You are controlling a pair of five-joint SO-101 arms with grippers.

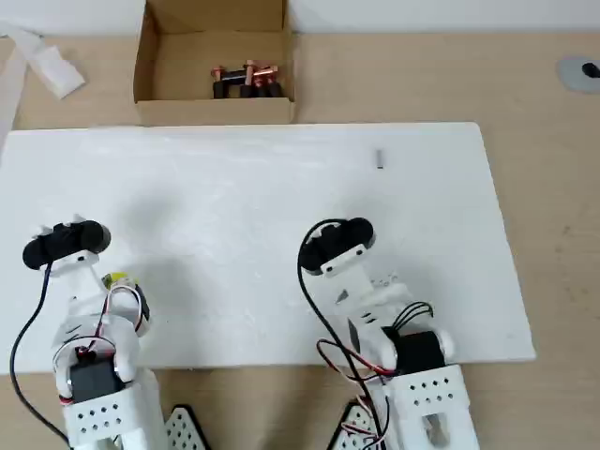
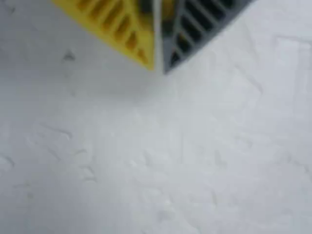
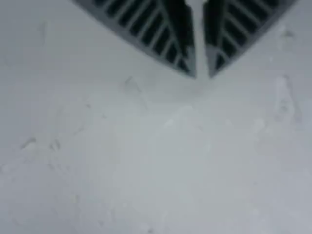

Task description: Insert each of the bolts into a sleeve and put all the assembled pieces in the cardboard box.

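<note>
Several assembled bolt-and-sleeve pieces (image 1: 246, 79), copper and black, lie in the cardboard box (image 1: 142, 75) at the table's far left. My left gripper (image 2: 158, 68) has one yellow and one grey finger; it is shut with nothing in it, close above the white mat. The left arm (image 1: 89, 309) sits at the mat's near left corner. My right gripper (image 3: 201, 74), both fingers grey, is shut and holds nothing, also just over the mat. The right arm (image 1: 375, 319) rests near the mat's front edge, right of centre.
A white mat (image 1: 253, 187) covers most of the wooden table. A small dark piece (image 1: 380, 158) lies on the mat's far right part. White paper or tape (image 1: 52, 66) lies at the far left, and a grey disc (image 1: 581, 72) at the far right edge.
</note>
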